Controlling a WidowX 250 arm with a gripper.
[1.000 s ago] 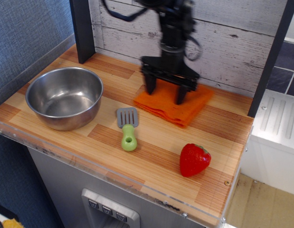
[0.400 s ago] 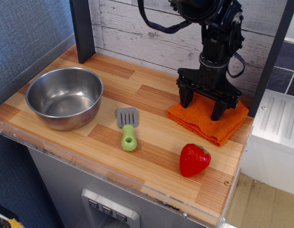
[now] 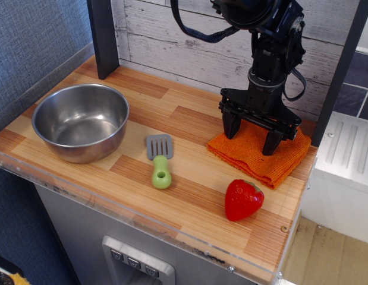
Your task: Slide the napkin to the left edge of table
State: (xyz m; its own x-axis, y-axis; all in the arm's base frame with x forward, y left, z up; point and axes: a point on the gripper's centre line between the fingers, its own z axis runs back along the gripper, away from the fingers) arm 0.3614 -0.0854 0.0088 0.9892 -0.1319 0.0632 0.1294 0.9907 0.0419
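The orange folded napkin (image 3: 259,159) lies at the back right of the striped wood table (image 3: 189,193), close to its right edge. My black gripper (image 3: 251,135) stands upright over the napkin. Its jaws are spread wide, and both fingertips (image 3: 231,127) rest down on the cloth, near its back half. Nothing is held between the fingers. The arm rises behind it in front of the white plank wall.
A steel bowl (image 3: 81,122) sits at the table's left. A green-handled spatula (image 3: 160,161) lies in the middle. A red strawberry (image 3: 243,200) lies in front of the napkin. Black posts stand at back left (image 3: 103,35) and right (image 3: 341,71). A white ribbed surface (image 3: 350,148) adjoins on the right.
A second ago gripper and napkin were near the table's back middle; both have moved to the right side. Since the last frame they have shifted slightly left.
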